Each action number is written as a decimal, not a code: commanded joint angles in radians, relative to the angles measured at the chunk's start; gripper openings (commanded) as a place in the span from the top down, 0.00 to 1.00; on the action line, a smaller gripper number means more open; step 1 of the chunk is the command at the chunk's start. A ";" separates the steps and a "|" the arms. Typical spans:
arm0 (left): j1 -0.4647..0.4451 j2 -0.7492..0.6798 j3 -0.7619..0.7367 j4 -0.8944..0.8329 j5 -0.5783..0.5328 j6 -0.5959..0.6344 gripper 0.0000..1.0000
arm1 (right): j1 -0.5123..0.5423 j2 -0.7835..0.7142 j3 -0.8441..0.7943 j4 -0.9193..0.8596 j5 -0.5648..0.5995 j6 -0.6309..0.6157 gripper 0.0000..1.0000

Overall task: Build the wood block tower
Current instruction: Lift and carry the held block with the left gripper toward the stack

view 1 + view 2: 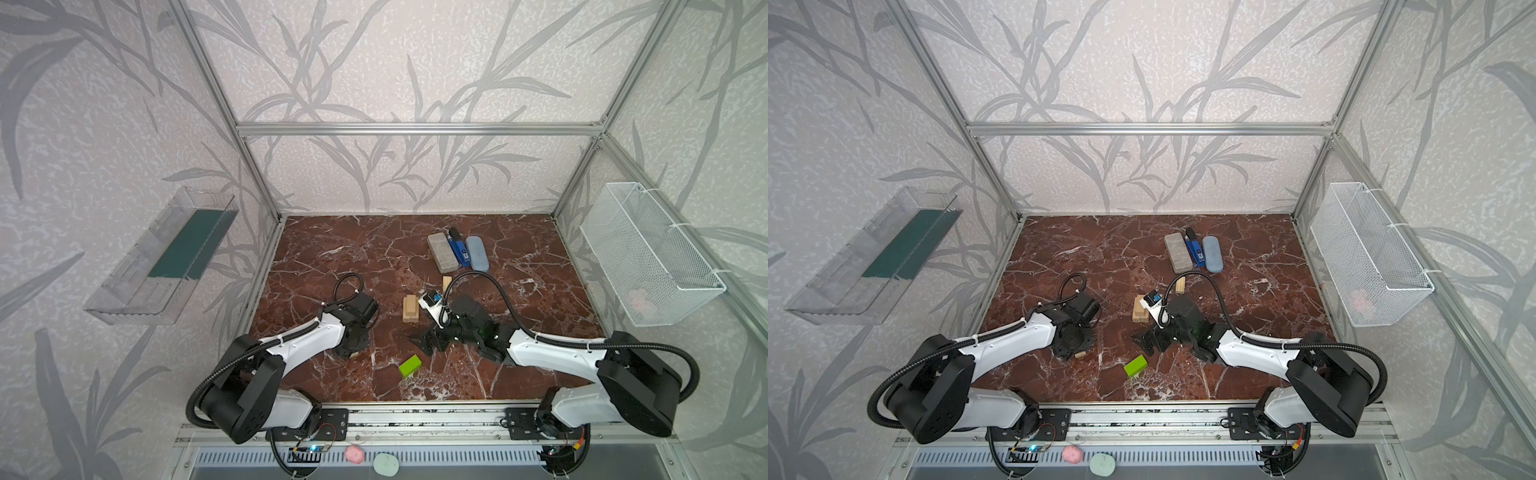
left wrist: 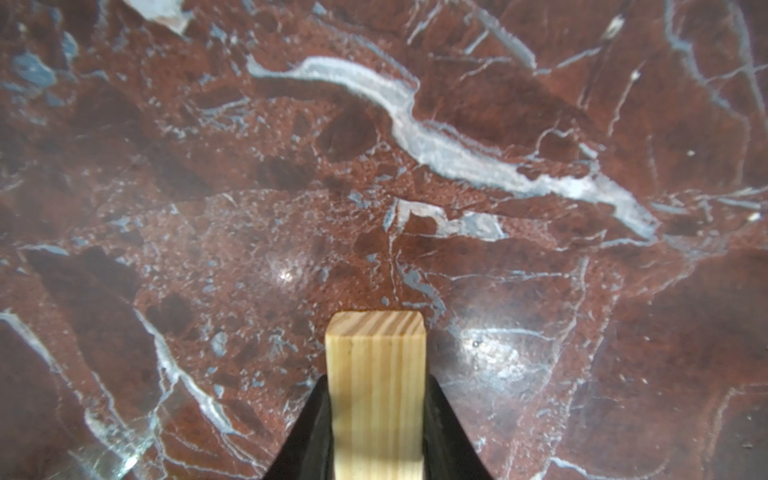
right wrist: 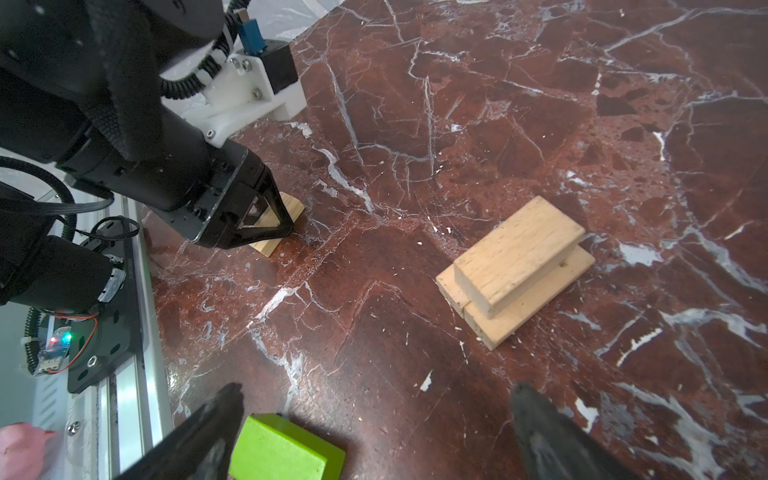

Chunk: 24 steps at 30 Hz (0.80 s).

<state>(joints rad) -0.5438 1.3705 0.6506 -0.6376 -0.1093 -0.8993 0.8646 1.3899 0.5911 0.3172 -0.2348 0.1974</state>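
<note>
While just beside the tower (image 1: pixel 410 308), right arm (image 1: pixel 540 345) partly over a loose plank (image 1: pixel 445 281).

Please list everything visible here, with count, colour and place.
tower: one, pale wood, table middle
loose plank: one, pale wood, behind tower
gripped plank: one, pale wood, front left
green block: one, lime, front middle
slab: one, grey, far right
blue item: one, blue, beside slab
oval case: one, blue-grey, beside blue item
tray: one, clear, left wall
basket: one, white mesh, right wall
left end effector: one, black, shut on gripped plank
right end effector: one, black, open, near green block
</note>
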 commanded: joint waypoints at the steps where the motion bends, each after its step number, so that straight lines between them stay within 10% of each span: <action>1: -0.009 -0.019 0.015 -0.047 0.003 0.019 0.73 | -0.004 -0.035 -0.019 0.028 0.018 0.011 0.01; 14: -0.066 -0.145 0.176 -0.087 0.083 0.111 0.81 | -0.081 -0.147 -0.136 0.150 0.002 0.030 0.01; 24: -0.173 0.030 0.437 -0.142 0.081 0.232 0.86 | -0.126 -0.224 -0.185 0.179 -0.015 -0.027 0.01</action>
<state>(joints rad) -0.6975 1.3537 1.0340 -0.7341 -0.0235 -0.7311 0.7483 1.2003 0.4244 0.4488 -0.2310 0.1997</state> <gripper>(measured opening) 0.252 0.991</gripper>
